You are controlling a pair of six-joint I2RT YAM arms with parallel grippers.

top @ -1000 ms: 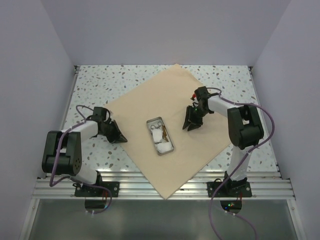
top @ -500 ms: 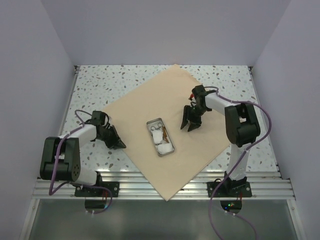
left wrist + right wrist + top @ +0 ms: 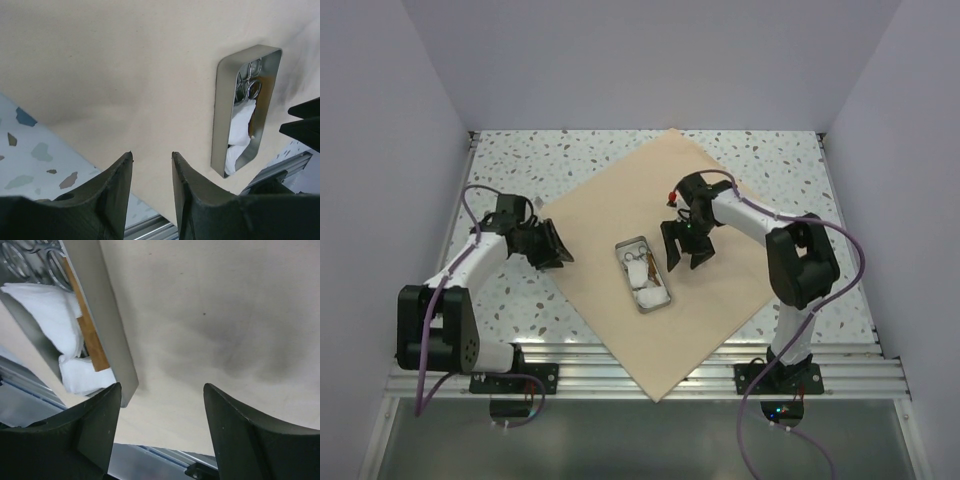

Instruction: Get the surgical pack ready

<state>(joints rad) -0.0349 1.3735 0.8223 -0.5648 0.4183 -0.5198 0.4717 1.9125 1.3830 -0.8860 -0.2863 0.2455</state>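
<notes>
The tan cloth [image 3: 620, 200] lies flat as a large square sheet, turned like a diamond. The small silver tin [image 3: 629, 240] stands on it near the middle, open, with steel scissors [image 3: 636, 257] and white gauze [image 3: 650, 295] inside. My left gripper [image 3: 563, 257] is open and empty, low over the cloth's left edge; its wrist view shows the cloth [image 3: 125, 75] and the tin [image 3: 220, 115] ahead to the right. My right gripper [image 3: 684, 262] is open wide and empty, just right of the tin [image 3: 107, 330], with gauze [image 3: 50, 310] and a brown strip [image 3: 85, 335] showing inside it.
The speckled table [image 3: 500, 160] shows around the cloth. The cloth's near corner [image 3: 660, 385] hangs over the aluminium rail [image 3: 580, 365] at the front edge. Plain walls close the left, back and right. My right gripper's fingers [image 3: 305, 125] show at the left wrist view's right edge.
My left gripper has risen a little over the cloth's left edge. My right gripper has moved left, closer to the tin. The tin and cloth have not moved.
</notes>
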